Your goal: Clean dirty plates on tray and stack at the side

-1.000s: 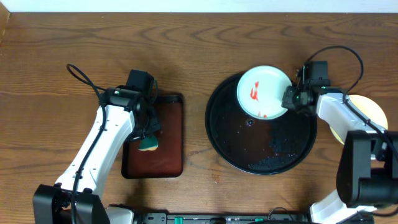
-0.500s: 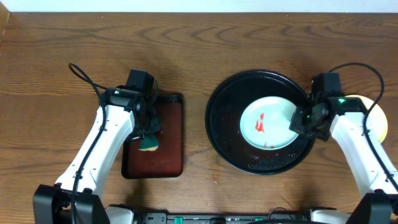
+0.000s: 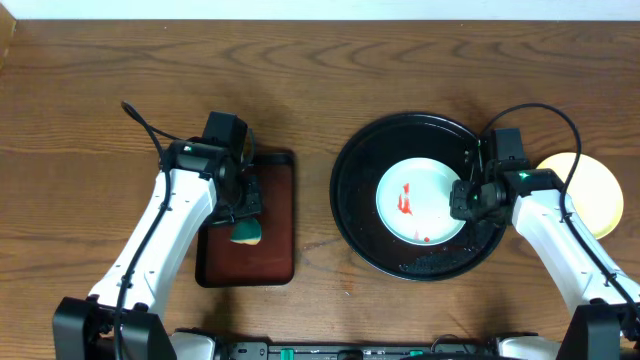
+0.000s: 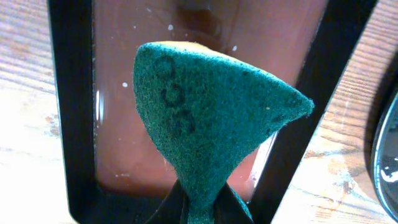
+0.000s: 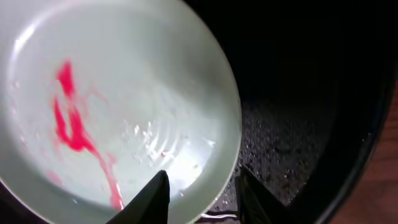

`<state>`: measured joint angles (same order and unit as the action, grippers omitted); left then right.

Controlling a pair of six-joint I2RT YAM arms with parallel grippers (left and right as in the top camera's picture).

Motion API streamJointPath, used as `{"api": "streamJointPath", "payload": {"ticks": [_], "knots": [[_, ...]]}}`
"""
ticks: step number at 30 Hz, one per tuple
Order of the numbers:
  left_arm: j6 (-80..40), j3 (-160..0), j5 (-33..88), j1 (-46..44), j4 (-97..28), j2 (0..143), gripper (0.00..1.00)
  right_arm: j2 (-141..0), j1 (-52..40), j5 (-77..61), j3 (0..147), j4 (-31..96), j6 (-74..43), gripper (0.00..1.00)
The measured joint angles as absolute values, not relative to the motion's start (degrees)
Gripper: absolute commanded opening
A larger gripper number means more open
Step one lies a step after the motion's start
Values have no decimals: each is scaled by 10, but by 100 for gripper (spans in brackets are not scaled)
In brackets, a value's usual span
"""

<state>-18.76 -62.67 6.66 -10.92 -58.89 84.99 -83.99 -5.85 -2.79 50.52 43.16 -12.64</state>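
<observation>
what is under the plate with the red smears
The round black tray, its wet floor showing around the plate. The floor directly beneath is covered, so anything there cannot be seen.

Desk (image 3: 320, 80): brown wood-grain top, three items directly on it.
Brown tray (image 3: 270, 250), rectangular, left of centre; black tray (image 3: 420, 128), round and glossy, right of centre, apart from the first; yellow plate (image 3: 590, 190) just beside the black tray's right rim.
</observation>
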Motion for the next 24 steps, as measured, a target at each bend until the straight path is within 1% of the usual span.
{"api": "streamJointPath", "payload": {"ticks": [8, 11, 13, 14, 15, 16, 20, 24], "knots": [[-180, -627, 72, -109, -578, 850, 7, -870, -36, -29, 505, 414, -118, 33], [-179, -627, 72, -109, -578, 850, 8, -907, -36, -30, 505, 395, -116, 21], [-179, -627, 72, -109, -578, 850, 8, -936, -36, -30, 504, 385, -114, 17], [-179, -627, 72, -109, -578, 850, 8, -947, -36, -30, 503, 382, -114, 9], [-179, -627, 72, -109, -578, 850, 8, -956, -36, -30, 503, 380, -116, 4], [-179, -627, 72, -109, -578, 850, 8, -960, -35, -28, 506, 379, -117, 1], [-179, -625, 72, -109, -570, 850, 8, -959, -30, -30, 510, 375, -128, 1], [-179, -597, 71, -109, -514, 849, 8, -959, -30, -30, 510, 376, -128, 1]]}}
